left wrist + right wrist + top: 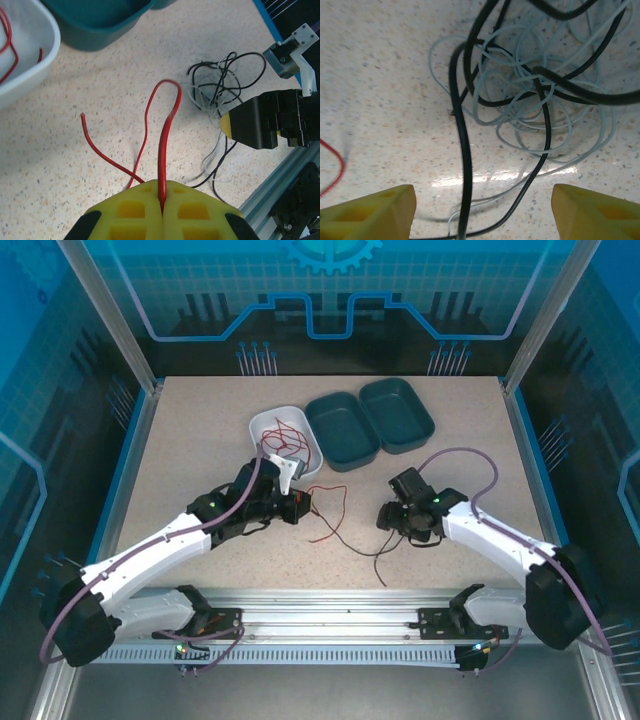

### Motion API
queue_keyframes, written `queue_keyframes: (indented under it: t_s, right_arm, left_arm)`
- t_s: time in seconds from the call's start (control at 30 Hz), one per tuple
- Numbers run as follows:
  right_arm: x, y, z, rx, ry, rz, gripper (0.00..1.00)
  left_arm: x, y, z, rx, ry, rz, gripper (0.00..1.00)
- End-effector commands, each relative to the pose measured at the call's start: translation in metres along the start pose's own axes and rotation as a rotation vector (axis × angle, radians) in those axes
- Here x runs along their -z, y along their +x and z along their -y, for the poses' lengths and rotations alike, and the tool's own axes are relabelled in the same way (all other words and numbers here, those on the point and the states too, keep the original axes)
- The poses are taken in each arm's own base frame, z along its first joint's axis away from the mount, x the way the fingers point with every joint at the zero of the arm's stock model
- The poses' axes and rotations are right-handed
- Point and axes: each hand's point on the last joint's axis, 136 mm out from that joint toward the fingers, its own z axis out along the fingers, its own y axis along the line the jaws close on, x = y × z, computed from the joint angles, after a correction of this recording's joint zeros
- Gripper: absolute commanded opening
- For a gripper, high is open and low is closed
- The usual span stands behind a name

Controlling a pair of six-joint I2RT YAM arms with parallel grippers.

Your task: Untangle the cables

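The left gripper point(161, 196) is clamped shut on the red wire point(163, 140), which loops out over the table point(60, 185) just beside the knot. The right gripper point(482, 212) hovers with fingers wide apart over the black wire point(466, 160) and whitish wire point(430, 59), tangled together on the table. Red looks nearly free. Next, the right gripper probably needs to pinch a single strand and draw it out gently.

Speckled beige table point(200, 440), red cable point(161, 150), black cable point(466, 165), pale grey cable point(430, 60), teal bins point(342, 428)
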Motion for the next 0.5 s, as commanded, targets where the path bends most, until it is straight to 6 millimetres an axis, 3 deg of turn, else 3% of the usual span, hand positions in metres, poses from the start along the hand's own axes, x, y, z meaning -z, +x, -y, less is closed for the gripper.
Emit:
queue_keyframes:
  t_s: [0.0, 0.13, 0.23, 0.33, 0.47]
  right_arm:
    - [-0.014, 0.003, 0.007, -0.014, 0.052, -0.006, 0.61]
    - [-0.029, 0.005, 0.011, -0.02, 0.068, -0.042, 0.5]
    - [-0.038, 0.001, 0.013, -0.021, 0.06, -0.052, 0.37]
    - [-0.039, -0.013, 0.012, -0.015, 0.039, -0.028, 0.26]
    - [-0.031, -0.037, 0.01, -0.006, 0.019, 0.024, 0.21]
  left_arm:
    - [-0.008, 0.018, -0.016, 0.075, -0.037, -0.064, 0.07]
    - [-0.014, 0.027, -0.034, 0.115, -0.08, -0.084, 0.11]
    - [-0.017, 0.031, -0.043, 0.148, -0.085, -0.088, 0.2]
    - [-0.019, 0.034, -0.05, 0.17, -0.087, -0.093, 0.31]
    - [-0.021, 0.038, -0.056, 0.185, -0.094, -0.102, 0.45]
